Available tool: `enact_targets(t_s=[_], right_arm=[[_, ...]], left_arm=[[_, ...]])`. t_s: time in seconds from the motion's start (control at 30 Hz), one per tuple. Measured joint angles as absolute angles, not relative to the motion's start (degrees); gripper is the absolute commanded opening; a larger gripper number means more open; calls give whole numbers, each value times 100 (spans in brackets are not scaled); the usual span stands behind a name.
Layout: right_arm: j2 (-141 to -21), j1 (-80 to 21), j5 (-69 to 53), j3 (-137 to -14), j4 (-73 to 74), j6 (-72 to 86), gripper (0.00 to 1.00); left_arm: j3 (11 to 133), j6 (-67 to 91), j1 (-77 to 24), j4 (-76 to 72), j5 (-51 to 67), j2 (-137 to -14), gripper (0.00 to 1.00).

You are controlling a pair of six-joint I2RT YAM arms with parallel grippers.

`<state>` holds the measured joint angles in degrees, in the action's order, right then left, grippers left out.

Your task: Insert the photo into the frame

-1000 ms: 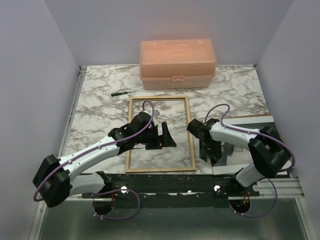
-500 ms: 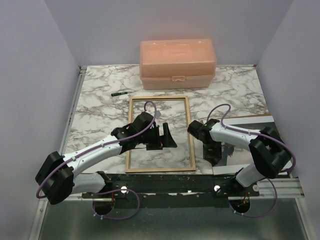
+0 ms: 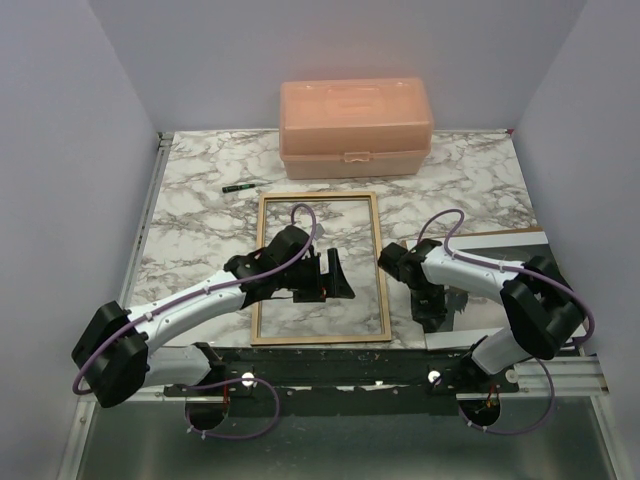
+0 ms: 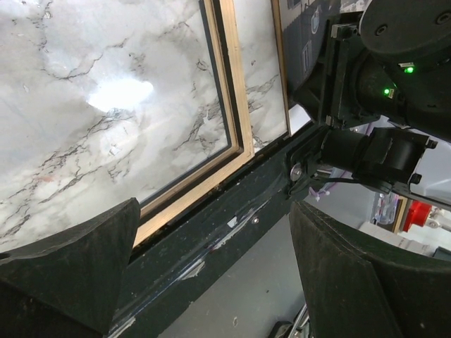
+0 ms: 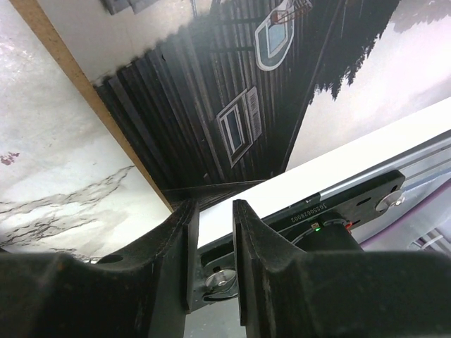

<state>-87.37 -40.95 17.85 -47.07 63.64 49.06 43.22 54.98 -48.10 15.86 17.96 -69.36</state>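
Observation:
The frame [image 3: 318,197] lies flat mid-table with its light wood back up; marble shows through its pane. Its near right corner [image 4: 236,91] shows in the left wrist view. My left gripper [image 3: 335,275] hovers over the frame's near half, open wide with nothing between its fingers [image 4: 211,225]. The photo [image 3: 500,250] lies at the right of the table, picture side up. A dark wooden building and white border [image 5: 232,105] fill the right wrist view. My right gripper [image 3: 430,315] sits low at the photo's near left corner. Its jaws [image 5: 213,205] stand a narrow gap apart, the white border showing between them.
A peach plastic box [image 3: 355,128] stands at the back. A small dark marker [image 3: 238,187] lies left of the frame's far end. A brown board edge [image 5: 63,63] runs along the photo's left side. A black rail [image 3: 330,360] marks the table's near edge.
The right gripper's jaws have narrowed and it has slid slightly to the right at the photo's corner. The left arm has barely shifted.

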Motion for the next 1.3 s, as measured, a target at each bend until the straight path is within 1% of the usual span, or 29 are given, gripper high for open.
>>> enact_targets(t_s=[0.3,0.67,0.77,0.8,0.83,0.93,1.0,1.1,1.3], right_arm=[[-8768,-4095,1811,-4707,6396,4906,32],[-8530,-4095,1380,-4525,6134,4805,33],[-8534,-4095,1363,-4521,6117,4799,29],[-8536,-4095,1363,-4521,6114,4799,25],[-8541,-4095,1363,-4521,6114,4799,24],[-8606,-4095,1365,-4523,6114,4792,14],[-8683,-4095,1367,-4528,6114,4788,12],[-8774,-4095,1411,-4569,6147,4801,10],[-8945,-4095,1719,-4783,6265,4842,10]], left_arm=[[4370,5448,-4816,1601,1796,-7059,88],[4565,5448,-4980,1544,1798,-7384,88],[4611,5448,-5015,1546,1798,-7404,88],[4624,5448,-5019,1544,1798,-7411,88],[4628,5448,-5026,1546,1798,-7413,88],[4628,5448,-5054,1555,1798,-7415,88],[4628,5446,-5072,1555,1796,-7415,88],[4628,5428,-5074,1605,1776,-7413,88],[4665,5376,-5076,1684,1739,-7413,88]])
